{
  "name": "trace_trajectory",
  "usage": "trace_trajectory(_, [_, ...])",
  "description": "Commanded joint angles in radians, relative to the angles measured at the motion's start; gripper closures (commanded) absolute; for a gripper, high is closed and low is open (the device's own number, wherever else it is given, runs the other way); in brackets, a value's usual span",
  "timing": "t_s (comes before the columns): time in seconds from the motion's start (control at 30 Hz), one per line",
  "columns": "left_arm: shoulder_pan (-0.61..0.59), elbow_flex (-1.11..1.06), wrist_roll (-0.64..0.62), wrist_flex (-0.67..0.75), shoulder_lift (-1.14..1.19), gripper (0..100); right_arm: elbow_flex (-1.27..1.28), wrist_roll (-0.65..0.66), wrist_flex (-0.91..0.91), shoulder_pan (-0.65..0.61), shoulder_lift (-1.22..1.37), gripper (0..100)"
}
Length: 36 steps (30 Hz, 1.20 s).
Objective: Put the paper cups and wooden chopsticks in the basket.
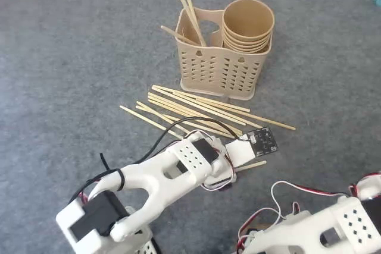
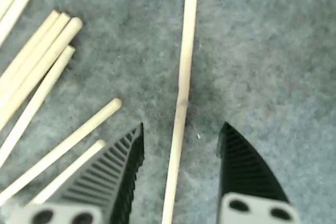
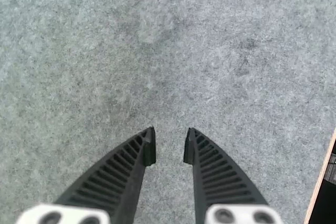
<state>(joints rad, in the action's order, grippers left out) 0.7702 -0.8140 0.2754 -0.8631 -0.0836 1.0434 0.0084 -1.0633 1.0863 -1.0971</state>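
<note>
Straddling one wooden chopstick (image 2: 182,77) low-centre in the high view, the wide-open left gripper (image 2: 183,125) faces a light, stiff stick, probably best pinched mid-length; the right gripper (image 3: 170,128), narrowly parted, holds nothing.

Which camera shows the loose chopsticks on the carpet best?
The high view: the whole pile of loose chopsticks lies in front of the basket. The left wrist view has a few ends beside the left gripper, one lying between its open jaws. The right wrist view faces carpet.
</note>
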Motion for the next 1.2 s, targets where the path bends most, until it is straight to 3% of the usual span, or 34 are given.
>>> trace_trajectory(0.0, [0.000, 0.088, -0.018, -0.040, 0.049, 78, -0.008, 0.020, 0.018, 0.012, -0.007, 89.1])
trace_trajectory(0.13, [0.011, 0.232, -0.017, -0.141, 0.204, 83, -0.008, 0.020, 0.015, 0.013, -0.015, 89.1])
trace_trajectory(0.3, [0.011, 0.375, -0.012, -0.232, 0.339, 99, -0.008, 0.021, 0.012, 0.013, -0.008, 89.1])
trace_trajectory(0.47, [0.011, 0.337, -0.011, -0.230, 0.288, 99, -0.008, 0.021, 0.010, 0.013, -0.007, 89.1])
trace_trajectory(0.73, [0.011, 0.185, -0.018, -0.247, -0.018, 99, -0.008, 0.021, 0.010, 0.013, -0.012, 89.1])
trace_trajectory(0.93, [0.009, 0.137, -0.020, -0.390, -0.313, 99, 0.000, 0.021, 0.008, 0.001, -0.012, 89.1])
trace_trajectory(1.17, [-0.037, 0.136, -0.020, -0.522, -0.654, 99, 0.002, 0.021, -0.094, -0.116, -0.016, 89.1])
